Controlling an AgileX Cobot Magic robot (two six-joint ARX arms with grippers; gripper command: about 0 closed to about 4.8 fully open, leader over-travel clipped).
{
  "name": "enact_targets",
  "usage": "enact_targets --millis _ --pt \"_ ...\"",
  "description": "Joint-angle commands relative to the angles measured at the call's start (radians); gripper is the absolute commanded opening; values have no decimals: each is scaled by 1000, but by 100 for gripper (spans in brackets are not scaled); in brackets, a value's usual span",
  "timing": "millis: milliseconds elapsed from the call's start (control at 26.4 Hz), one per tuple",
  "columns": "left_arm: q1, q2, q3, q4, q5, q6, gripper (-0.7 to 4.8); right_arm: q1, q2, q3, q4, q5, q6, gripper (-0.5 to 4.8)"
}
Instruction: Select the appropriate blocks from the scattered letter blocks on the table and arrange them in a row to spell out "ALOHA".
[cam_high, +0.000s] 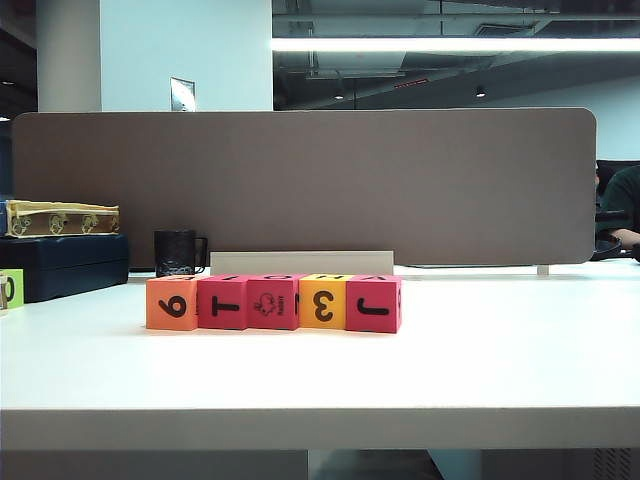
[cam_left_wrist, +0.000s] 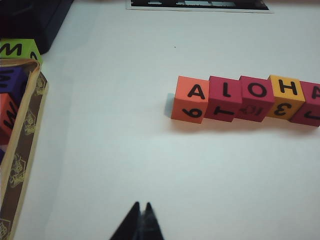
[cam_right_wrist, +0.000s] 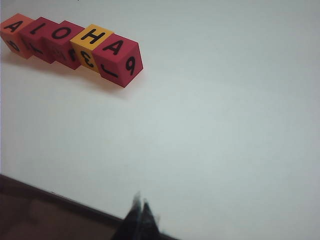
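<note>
Hands first: the left hand (cam_left_wrist: 141, 222) hangs with its fingertips pressed together and nothing between them, over bare tabletop (cam_left_wrist: 125, 165) well short of the blocks. The right hand (cam_right_wrist: 140, 220) is likewise closed and empty, near the tabletop's edge and well apart from the row.

Outward from them sit the five blocks in one row, touching side to side: orange block (cam_left_wrist: 191, 99), then pink (cam_left_wrist: 222, 98), pink (cam_left_wrist: 256, 98), yellow (cam_left_wrist: 285, 96) and a last pink (cam_left_wrist: 310, 102). Their top faces read A, L, O, H, A, so the spelling looks finished. The step in hand, I judge, is simply clearing away, and doing it well means lifting both hands up and back without sweeping toward the row, since light foam cubes would shift at a touch.

In the exterior view the hands are not seen at all, and only the blocks' front faces show there: 6, T, a small logo, 3 and J. The last pink block is cut off at the frame edge in the left wrist view. A box (cam_left_wrist: 20, 150) with more blocks, a green block (cam_left_wrist: 17, 49) just outside it, is only partly visible, its letters hard to read.
</note>
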Motion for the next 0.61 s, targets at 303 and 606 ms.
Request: enact_targets --millis 303,606 --pt "1 -1 2 5 3 1 -6 2 0 2 15 -1 -3 -5" --pt "216 -45 -224 452 0 87 -6 2 0 2 15 -1 -3 -5"
